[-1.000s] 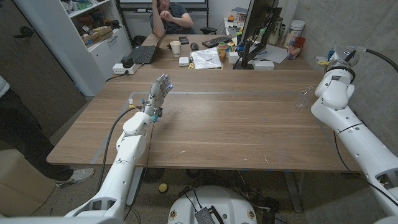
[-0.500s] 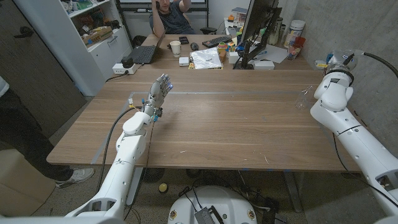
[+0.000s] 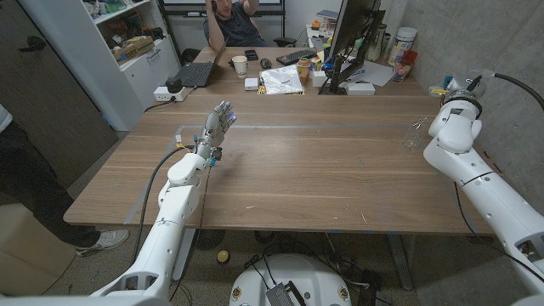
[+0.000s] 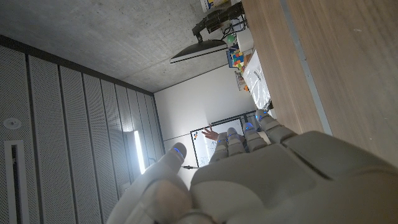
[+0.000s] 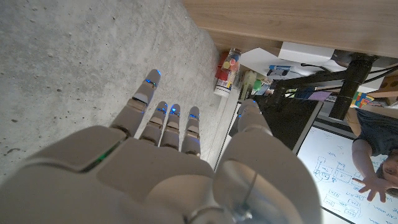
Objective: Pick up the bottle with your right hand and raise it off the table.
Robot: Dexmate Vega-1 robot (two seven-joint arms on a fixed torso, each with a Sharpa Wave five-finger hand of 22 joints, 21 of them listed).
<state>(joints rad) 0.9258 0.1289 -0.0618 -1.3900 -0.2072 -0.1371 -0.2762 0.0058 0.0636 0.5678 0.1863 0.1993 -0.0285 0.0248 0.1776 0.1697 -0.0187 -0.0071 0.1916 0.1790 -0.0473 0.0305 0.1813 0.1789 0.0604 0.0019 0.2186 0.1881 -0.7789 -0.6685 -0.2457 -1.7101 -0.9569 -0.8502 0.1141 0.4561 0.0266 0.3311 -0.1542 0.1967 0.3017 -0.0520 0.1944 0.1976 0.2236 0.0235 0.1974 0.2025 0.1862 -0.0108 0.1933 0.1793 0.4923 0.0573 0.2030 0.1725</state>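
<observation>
Faint clear bottle (image 3: pixel 415 129) sits just left of the right hand (image 5: pixel 180 155), toward the table (image 3: pixel 297 170) middle.
That hand is spread and empty at the far right edge; the bottle's long axis is unreadable; the left hand (image 3: pixel 218 121) is well apart.

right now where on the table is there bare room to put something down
The wooden table is bare between the left hand and the right arm, down to the near edge. A clear bottle lies near the right edge. The far desk is crowded: laptop, papers, monitor.
</observation>
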